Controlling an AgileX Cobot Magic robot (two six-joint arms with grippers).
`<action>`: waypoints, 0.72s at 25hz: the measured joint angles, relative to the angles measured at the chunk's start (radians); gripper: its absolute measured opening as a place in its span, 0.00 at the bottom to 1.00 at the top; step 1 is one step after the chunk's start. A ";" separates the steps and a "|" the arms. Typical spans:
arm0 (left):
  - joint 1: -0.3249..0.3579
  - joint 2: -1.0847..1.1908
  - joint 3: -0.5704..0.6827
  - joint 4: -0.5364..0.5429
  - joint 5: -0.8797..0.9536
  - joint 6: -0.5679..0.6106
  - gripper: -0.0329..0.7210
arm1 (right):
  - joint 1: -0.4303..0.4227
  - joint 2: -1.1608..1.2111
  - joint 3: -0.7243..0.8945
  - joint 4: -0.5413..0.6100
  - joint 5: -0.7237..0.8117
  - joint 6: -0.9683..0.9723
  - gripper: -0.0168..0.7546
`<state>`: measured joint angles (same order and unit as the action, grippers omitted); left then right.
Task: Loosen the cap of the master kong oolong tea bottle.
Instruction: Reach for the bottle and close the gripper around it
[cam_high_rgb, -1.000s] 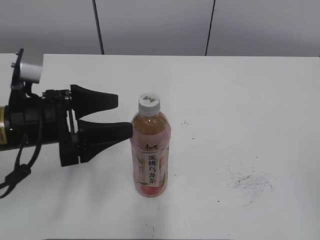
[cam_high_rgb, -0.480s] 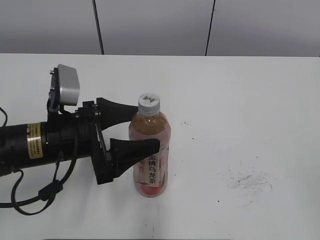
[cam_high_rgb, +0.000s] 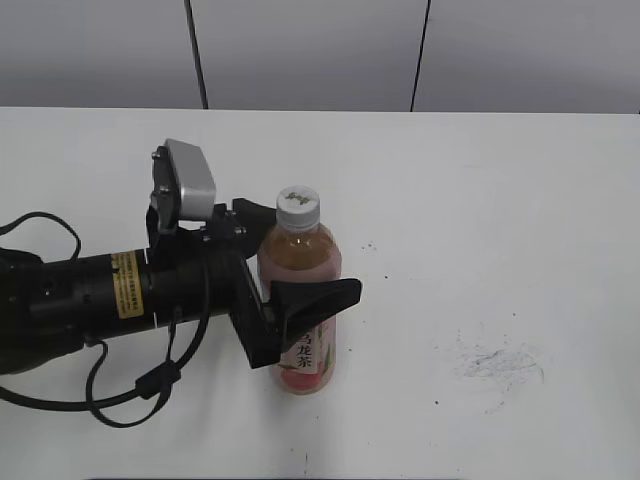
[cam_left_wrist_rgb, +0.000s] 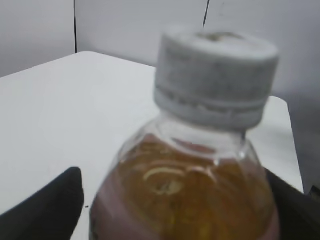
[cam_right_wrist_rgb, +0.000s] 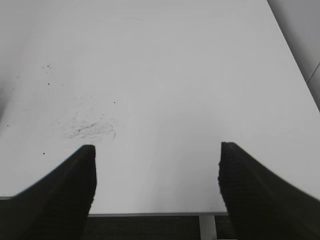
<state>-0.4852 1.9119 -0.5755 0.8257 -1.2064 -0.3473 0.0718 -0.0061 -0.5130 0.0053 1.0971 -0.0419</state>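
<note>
Since a second ago the left gripper (cam_high_rgb: 290, 255) has slid rightward until its wide-open fingers (cam_high_rgb: 315, 300) straddle the upright master kong oolong tea bottle (cam_high_rgb: 301, 300) on the white bench (cam_high_rgb: 480, 200), gripping nothing yet. Its white cap (cam_high_rgb: 298, 204) stands above them; the pink label shows dark Chinese characters, partly hidden. Right gripper (cam_right_wrist_rgb: 157, 187) hangs open over bare bench.

The left arm (cam_high_rgb: 90, 300) reaches in horizontally from the left, its left gripper (cam_high_rgb: 290, 260) spread wide; the right gripper (cam_right_wrist_rgb: 157, 187) likewise stands open, jaws well apart.
</note>
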 joint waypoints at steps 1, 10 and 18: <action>-0.005 0.001 -0.011 -0.001 0.000 0.000 0.83 | 0.000 0.000 0.000 0.000 0.000 0.000 0.77; -0.012 0.001 -0.039 0.009 -0.004 0.001 0.72 | 0.000 0.000 0.000 0.000 0.000 0.000 0.77; -0.012 0.001 -0.039 0.037 -0.006 0.001 0.64 | 0.000 0.000 0.000 -0.005 0.000 0.000 0.77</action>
<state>-0.4969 1.9127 -0.6141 0.8628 -1.2125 -0.3461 0.0718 -0.0061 -0.5130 0.0000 1.0971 -0.0419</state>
